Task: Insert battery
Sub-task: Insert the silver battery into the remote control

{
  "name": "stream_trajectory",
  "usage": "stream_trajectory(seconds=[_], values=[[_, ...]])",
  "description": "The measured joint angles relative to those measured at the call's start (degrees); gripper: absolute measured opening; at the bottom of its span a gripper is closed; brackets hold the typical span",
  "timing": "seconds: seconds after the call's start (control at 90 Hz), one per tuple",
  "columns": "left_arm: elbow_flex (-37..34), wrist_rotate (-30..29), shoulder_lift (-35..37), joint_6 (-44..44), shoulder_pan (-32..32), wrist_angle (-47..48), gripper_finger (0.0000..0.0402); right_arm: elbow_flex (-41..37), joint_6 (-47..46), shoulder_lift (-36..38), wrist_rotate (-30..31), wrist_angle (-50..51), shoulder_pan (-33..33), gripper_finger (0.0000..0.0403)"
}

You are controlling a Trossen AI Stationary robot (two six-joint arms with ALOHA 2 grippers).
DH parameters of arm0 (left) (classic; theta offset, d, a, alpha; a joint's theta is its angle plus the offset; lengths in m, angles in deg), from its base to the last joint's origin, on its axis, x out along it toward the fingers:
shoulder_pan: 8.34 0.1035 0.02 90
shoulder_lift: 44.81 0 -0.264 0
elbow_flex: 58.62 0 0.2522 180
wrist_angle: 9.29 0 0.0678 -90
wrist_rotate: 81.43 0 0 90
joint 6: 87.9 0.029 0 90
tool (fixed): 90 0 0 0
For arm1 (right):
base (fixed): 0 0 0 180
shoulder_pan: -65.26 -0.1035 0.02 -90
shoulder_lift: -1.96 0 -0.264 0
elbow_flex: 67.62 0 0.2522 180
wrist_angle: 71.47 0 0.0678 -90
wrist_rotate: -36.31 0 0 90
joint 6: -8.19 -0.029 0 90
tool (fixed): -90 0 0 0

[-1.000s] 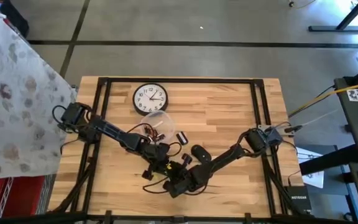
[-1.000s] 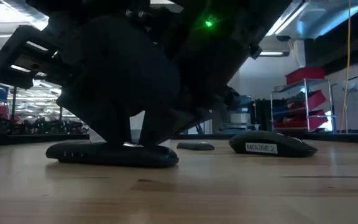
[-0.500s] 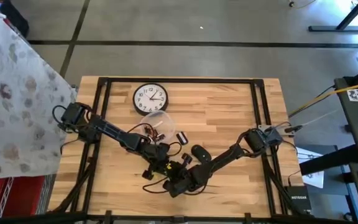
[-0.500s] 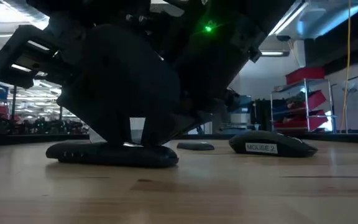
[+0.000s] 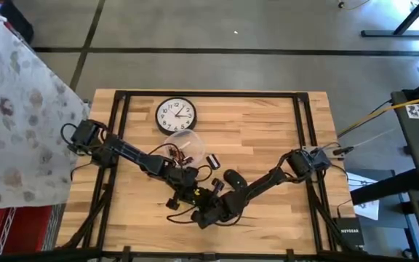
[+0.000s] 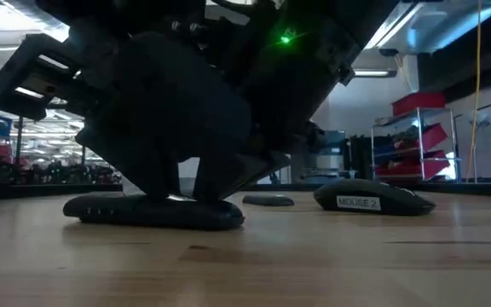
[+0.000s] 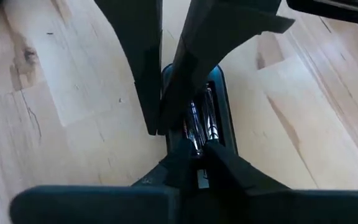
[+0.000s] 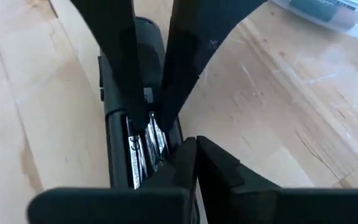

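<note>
The long black remote control (image 7: pixel 219 99) lies flat on the light wooden worktop (image 5: pixel 268 131), its back facing up and its battery bay uncovered, with silvery cylindrical batteries (image 8: pixel 143 144) lying lengthwise inside the bay. Both tools meet right over this bay. In the right wrist view, the right tool (image 8: pixel 196 155) has its dark fingertips pressed together, their tips down at the bay's edge, and whether a battery is pinched between them cannot be told. The left tool (image 7: pixel 194 163) also has its fingers drawn nearly together over the bay, and again a grip on anything cannot be told. In the low view, the remote control shows as a flat dark slab under the bulk of the two arms. Just beyond the remote control, toward the worktop's middle, sits a black computer mouse (image 6: pixel 372 197) with a white label reading "MOUSE 2". Farther from the remote control, past the mouse, stand a clear plastic cup (image 5: pixel 182 144) and, beyond that, a round white wall clock with a black rim (image 5: pixel 176 115).
</note>
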Motion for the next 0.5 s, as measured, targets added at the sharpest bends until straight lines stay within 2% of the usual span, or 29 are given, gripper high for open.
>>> stream_trajectory(seconds=[0.233,0.5], values=[[-0.11,-0.04,3.97,0.15,0.64,1.53,0.0128,0.0,0.71,1.32,-0.84,1.16,0.11,0.0],[-0.11,-1.9,6.4,0.83,0.63,4.09,0.0152,0.07,1.0,1.75,0.4,0.67,0.24,0.0]])
